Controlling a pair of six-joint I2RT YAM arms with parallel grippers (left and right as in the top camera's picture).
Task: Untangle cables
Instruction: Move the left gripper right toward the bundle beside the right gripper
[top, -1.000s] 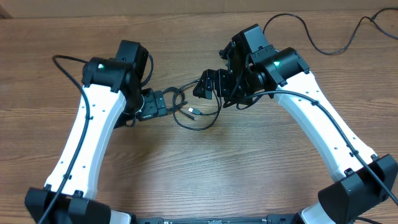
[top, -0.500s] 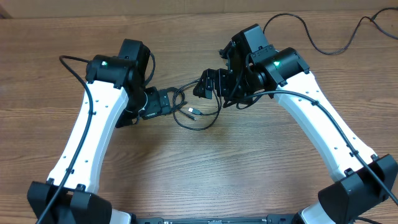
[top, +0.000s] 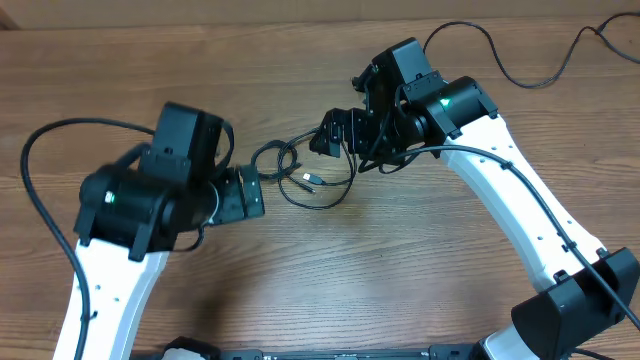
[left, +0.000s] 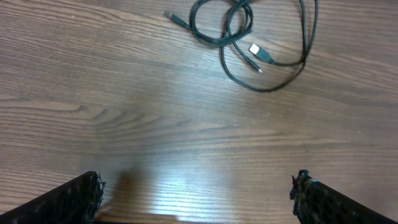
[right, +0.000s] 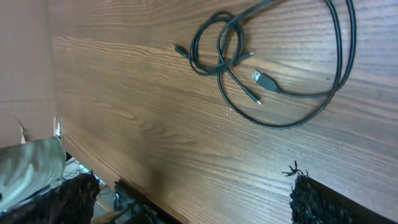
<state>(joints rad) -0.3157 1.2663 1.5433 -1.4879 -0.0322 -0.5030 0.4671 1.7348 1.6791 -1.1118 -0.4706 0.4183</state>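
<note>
Setting: a brown wood-grain table (top: 400, 290) seen from above, with two white-and-black robot arms reaching in from the near edge.
Task's thing: thin black cables (top: 308, 180) lie loose on the table between the two arms, touching neither. A small tight coil (left: 227, 38) of crossed strands sits at one end, and a wider open loop sweeps out from it.
Plug: a flat silver-tipped plug (right: 264, 79) rests inside the wide loop, beside a slimmer pin-like end.
Left gripper: the left gripper (top: 250, 193) is near the coil, its jaws spread fully wide with nothing between them. This arm looks blurred in the overhead view.
Right gripper: the right gripper (top: 330, 135) hovers near the opposite side of the cables, jaws equally wide and empty.
Step in hand: likely the approach, before any grasp; the tangle looks untouched.
Next move calls for: probably lowering the fingers right to the tabletop, since the cords lie flat and thin. One gripper would pin the coil while the other takes a free plug end and draws it out through the crossings.
</note>
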